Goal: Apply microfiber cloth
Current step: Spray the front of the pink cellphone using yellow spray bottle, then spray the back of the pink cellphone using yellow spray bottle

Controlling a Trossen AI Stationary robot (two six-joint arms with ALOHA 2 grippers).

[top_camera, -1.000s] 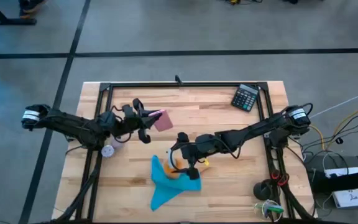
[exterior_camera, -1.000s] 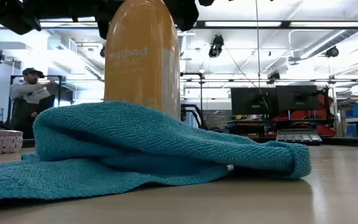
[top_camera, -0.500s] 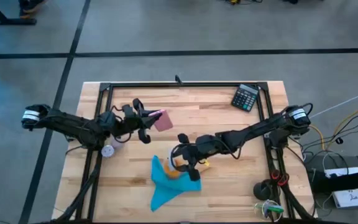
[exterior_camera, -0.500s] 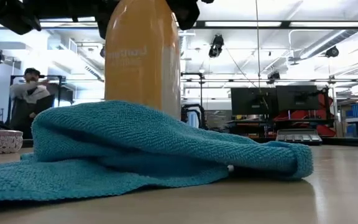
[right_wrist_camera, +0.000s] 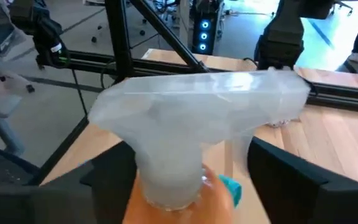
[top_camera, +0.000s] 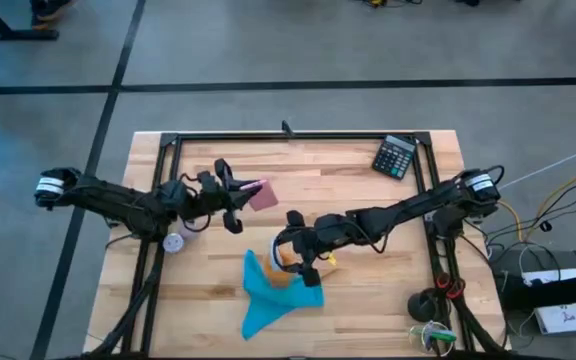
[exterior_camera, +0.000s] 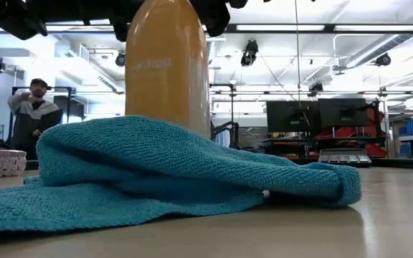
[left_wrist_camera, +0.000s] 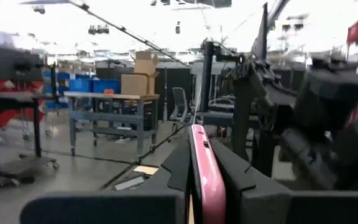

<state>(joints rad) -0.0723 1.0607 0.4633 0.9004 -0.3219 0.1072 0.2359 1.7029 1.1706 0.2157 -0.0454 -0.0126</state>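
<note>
The turquoise microfiber cloth [top_camera: 273, 292] lies bunched on the table near its front edge; its humped far end [exterior_camera: 156, 165] lies against the foot of the upright orange spray bottle [exterior_camera: 167, 72]. My right gripper [top_camera: 298, 255] is over the bottle and open around it, below its clear spray head [right_wrist_camera: 197, 106]. The cloth hides the bottle's base. My left gripper [top_camera: 240, 195] is above the table's left half, shut on a flat pink slab [top_camera: 261, 192]. Neither gripper touches the cloth. My left gripper pinches the pink slab [left_wrist_camera: 205, 174] between its two fingers, which lie flat against the slab's two broad faces. The slab stands on edge, lifted clear of the table, and sticks out ahead of the fingertips. My right gripper has one finger [right_wrist_camera: 110, 180] on each side of the bottle's neck [right_wrist_camera: 166, 186], just under the spray head, coming level from the table's right. A gap between the bottle and the right-hand finger shows at the picture's lower edge. The bottle stands upright; whether its base is on the table, the cloth hides.
A black calculator [top_camera: 396, 157] lies at the far right corner. A small white round thing [top_camera: 174, 241] sits at the left, under my left arm. Black frame rails [top_camera: 298, 137] run round the tabletop. A person [exterior_camera: 31, 115] stands far off in the room.
The orange bottle still has its label lettering facing the low view, only fainter. It has also shifted slightly to the right in that view. The cloth has stayed where it was.
</note>
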